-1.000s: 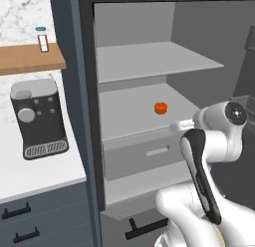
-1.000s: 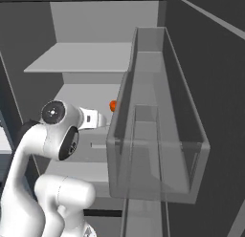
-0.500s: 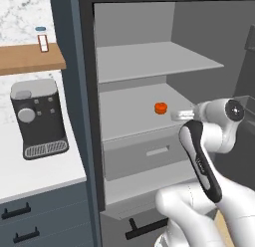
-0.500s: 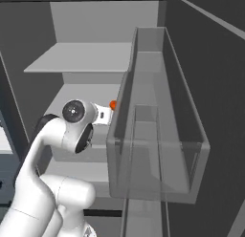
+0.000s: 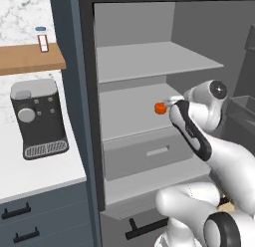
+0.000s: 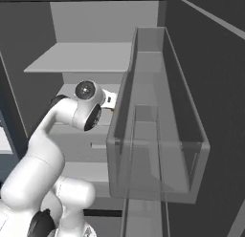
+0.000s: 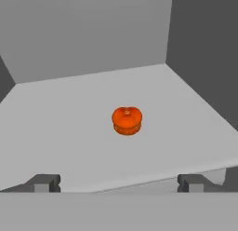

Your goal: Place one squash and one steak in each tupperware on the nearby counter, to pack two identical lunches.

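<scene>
One squash (image 7: pixel 127 120), small, round and orange-red, sits alone on the middle shelf (image 7: pixel 69 132) of an open fridge. The left base view shows the squash (image 5: pixel 160 108) on that shelf, just left of my hand. My gripper (image 7: pixel 118 181) is open and empty, level with the shelf's front edge and pointing at the squash from a short distance. Its fingertips (image 7: pixel 44 181) stand wide apart on either side of it. The white counter (image 5: pixel 45 174) over dark drawers lies to the left of the fridge. The steak and the tupperware are out of view.
A black coffee machine (image 5: pixel 40 116) stands on the counter under a wooden wall shelf (image 5: pixel 30 59). Above the squash is another fridge shelf (image 5: pixel 149 59), and below it a drawer (image 5: pixel 149 154). A clear door bin (image 6: pixel 158 135) juts out close on the arm's right.
The arm has reached further into the fridge, bringing the hand closer to the squash. The jaws have stayed wide apart, and the squash has not moved.
</scene>
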